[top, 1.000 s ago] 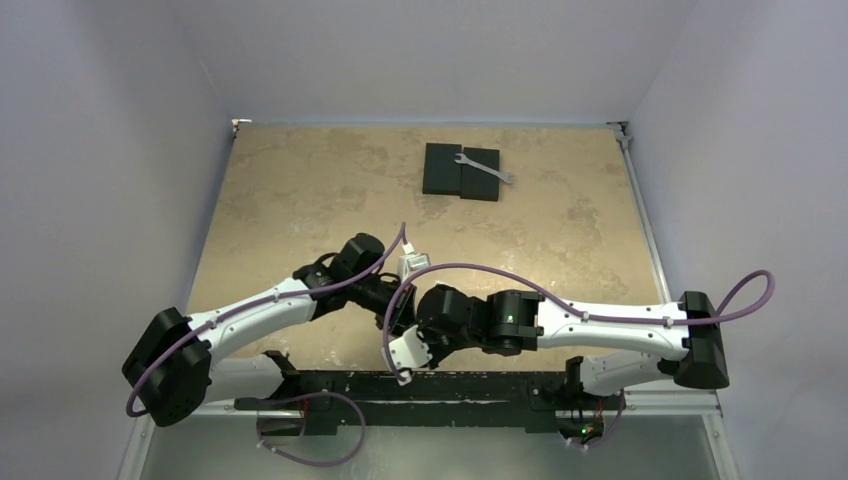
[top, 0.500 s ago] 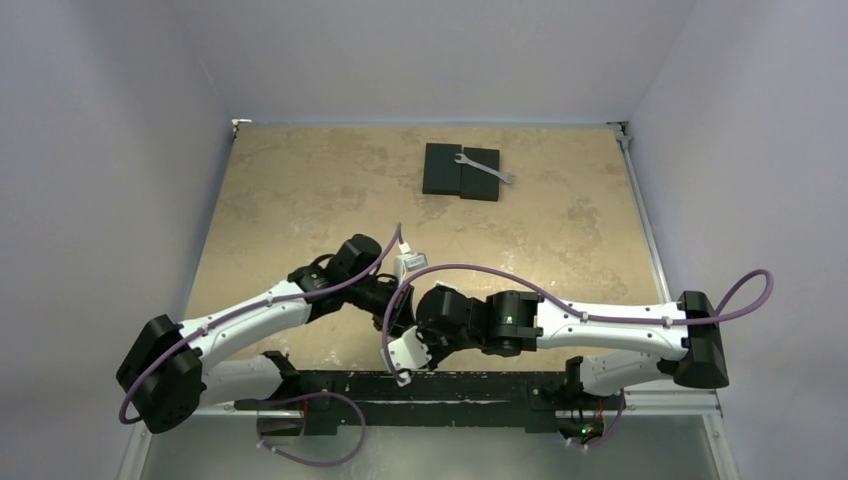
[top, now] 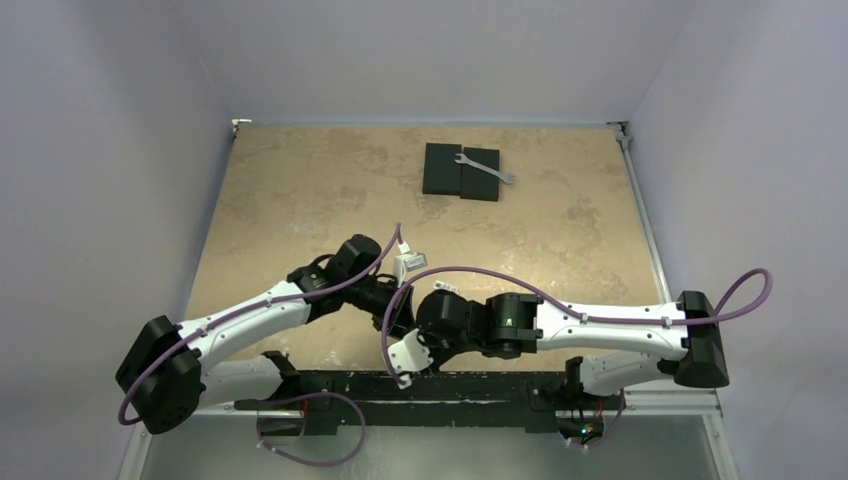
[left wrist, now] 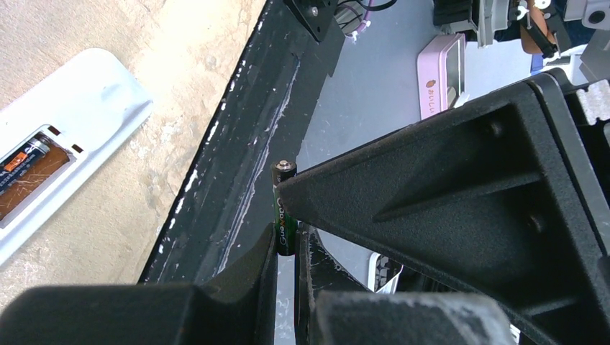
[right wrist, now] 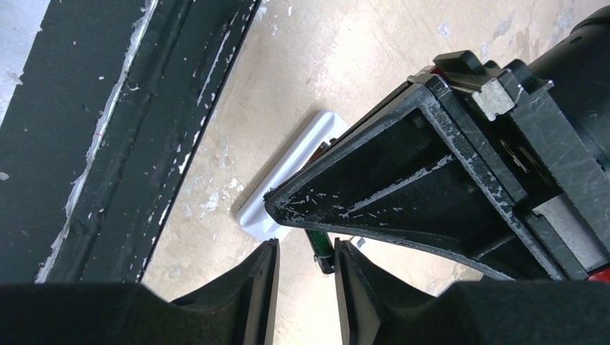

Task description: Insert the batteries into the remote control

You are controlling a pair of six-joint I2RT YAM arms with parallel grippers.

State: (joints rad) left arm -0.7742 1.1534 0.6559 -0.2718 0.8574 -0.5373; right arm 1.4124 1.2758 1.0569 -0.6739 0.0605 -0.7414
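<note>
Top external: tan table (top: 300, 200), both arms folded in over its near-centre. The left arm (top: 250, 310) and right arm (top: 600, 320) meet there and cover the remote in this view. A black rail (left wrist: 237, 144) runs along the near table edge.

Two black flat blocks (top: 460, 171) lie side by side at far centre, well apart from the arms, with a silver wrench (top: 486, 168) across the right one.

The remote control (left wrist: 79, 108) lies flat on the table near the rail, back up, with the battery recess open. One slot holds what looks like a seated cell (left wrist: 25, 158) with an orange label. The right wrist view shows the remote's white end (right wrist: 306, 162) just beyond the fingers.

Left gripper (left wrist: 285, 215): jaws pinched on the green battery (left wrist: 283, 205). It is upright, metal cap on top, above the rail and apart from the remote.

Right gripper (right wrist: 306, 241): jaws partly open, with the second battery (right wrist: 321, 251), dark and tilted, between the fingers. It looks loose, just beside the remote's end. The contact itself is partly hidden.
</note>
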